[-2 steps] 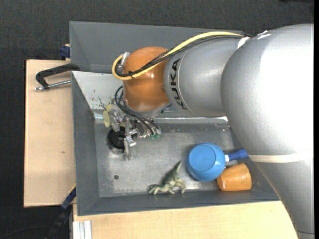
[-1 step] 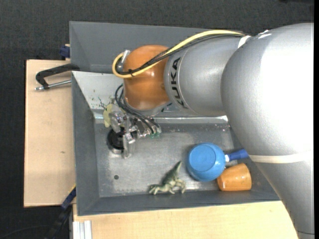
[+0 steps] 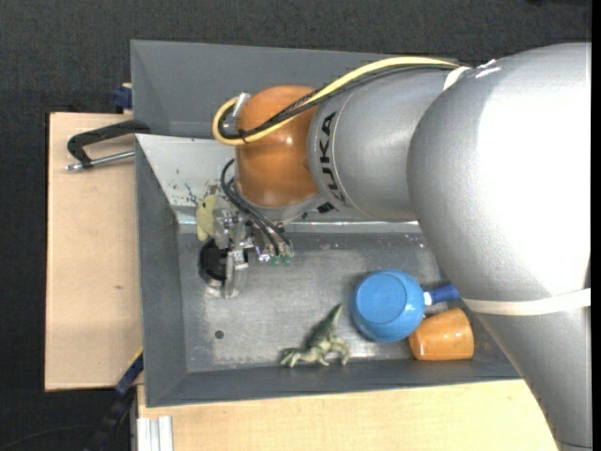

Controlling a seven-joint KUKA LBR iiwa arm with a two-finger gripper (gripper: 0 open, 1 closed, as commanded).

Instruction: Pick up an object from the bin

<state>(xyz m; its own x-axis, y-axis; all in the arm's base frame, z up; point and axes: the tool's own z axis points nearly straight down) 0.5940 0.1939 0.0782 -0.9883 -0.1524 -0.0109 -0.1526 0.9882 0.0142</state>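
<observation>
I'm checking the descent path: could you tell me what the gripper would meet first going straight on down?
Probably the small black object at the gripper, near the left wall of the bin; failing that, the bare floor. Depth is unclear.

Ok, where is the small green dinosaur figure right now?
In the camera view, the green dinosaur figure lies on the floor of the bin by its lower wall, just lower-left of the blue cup, apart from the gripper up to its left.
</observation>
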